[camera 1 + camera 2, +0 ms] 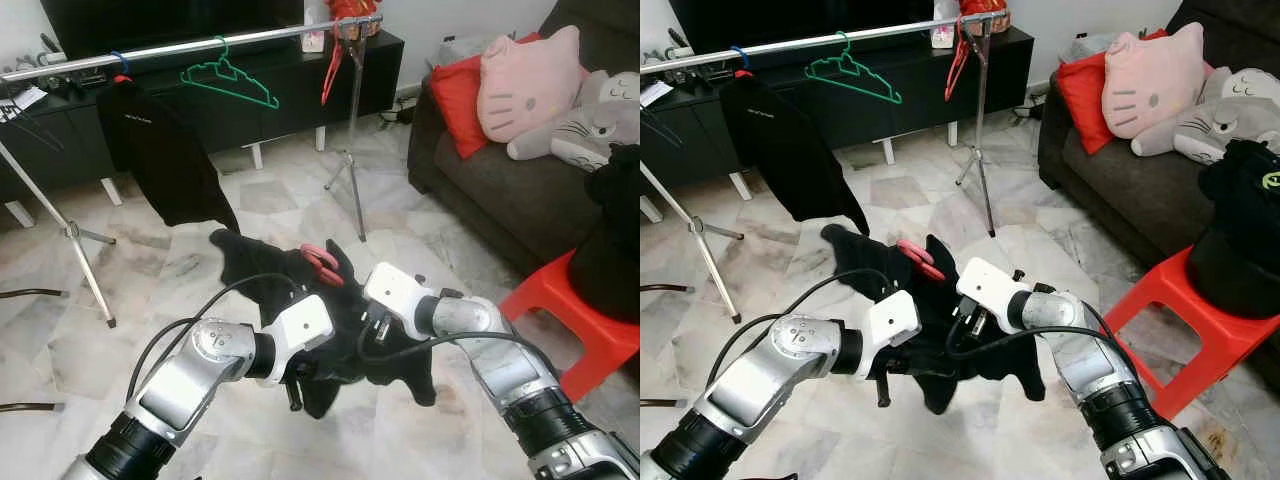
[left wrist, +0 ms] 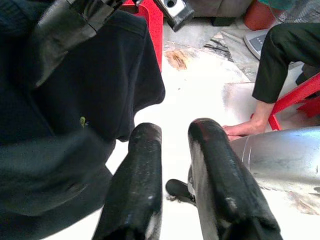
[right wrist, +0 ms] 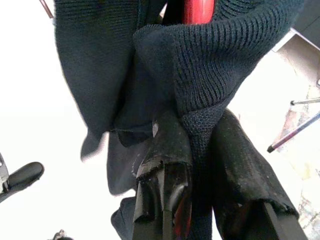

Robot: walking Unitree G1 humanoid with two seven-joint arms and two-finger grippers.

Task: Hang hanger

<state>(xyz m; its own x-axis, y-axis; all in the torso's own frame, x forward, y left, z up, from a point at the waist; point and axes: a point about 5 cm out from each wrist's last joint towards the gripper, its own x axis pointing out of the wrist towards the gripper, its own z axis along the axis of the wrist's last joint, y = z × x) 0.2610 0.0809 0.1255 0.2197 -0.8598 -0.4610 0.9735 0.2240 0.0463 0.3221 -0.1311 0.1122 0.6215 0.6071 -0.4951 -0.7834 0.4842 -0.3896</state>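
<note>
Below the rail (image 1: pixel 190 47), one dark garment (image 1: pixel 330 330) with one red hanger (image 1: pixel 322 262) hung between two grippers. The right gripper (image 3: pixel 197 145) pinched its knit fabric; the left gripper (image 2: pixel 172 165) stood slightly parted, empty. One green hanger (image 1: pixel 228 80) hung on that rail.

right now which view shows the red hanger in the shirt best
The left eye view: the hanger pokes up from the black shirt, clear against the floor. The right eye view shows the same. The right wrist view shows a red sliver above the right tool, shut on the shirt.

Silver arms (image 1: pixel 190 375), white wrist blocks (image 1: pixel 305 325), black cables (image 1: pixel 215 297), black-fingered tools (image 2: pixel 172 200)
</note>
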